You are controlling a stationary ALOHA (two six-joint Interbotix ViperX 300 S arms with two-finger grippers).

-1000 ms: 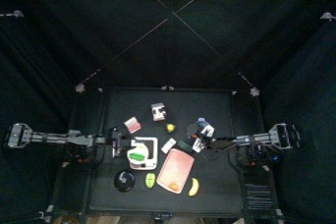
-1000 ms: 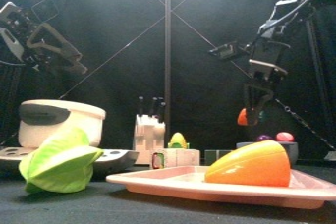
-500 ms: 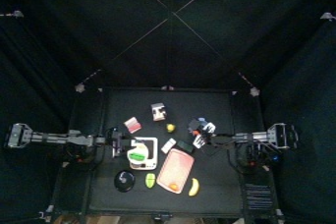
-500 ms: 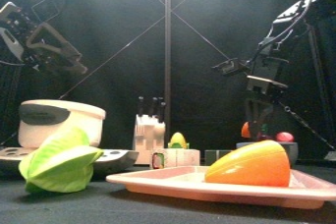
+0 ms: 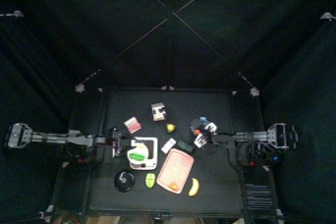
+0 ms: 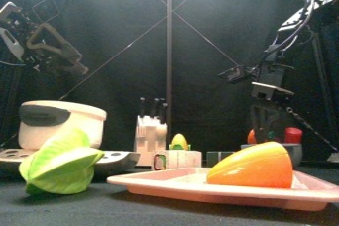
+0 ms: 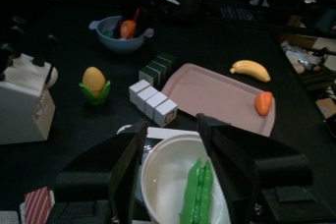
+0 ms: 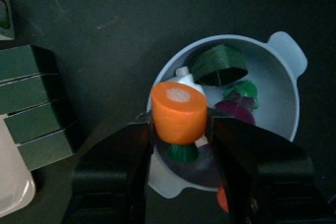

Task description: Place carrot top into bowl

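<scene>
From above, the right hand (image 5: 199,128) hangs over the bowl (image 5: 206,126) on the black table (image 5: 118,105); at table height black curtains (image 6: 119,32) close behind; its wrist view shows the carrot top (image 8: 179,112) clamped, cut face toward the camera, long axis running down into the bowl (image 8: 282,95), while the left hand (image 7: 164,135) stands apart over a white dish (image 7: 164,174).

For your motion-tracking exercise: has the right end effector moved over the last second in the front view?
Yes. The right end effector, shut on the carrot top, has dropped toward the bowl, judged against the knife block.
</scene>
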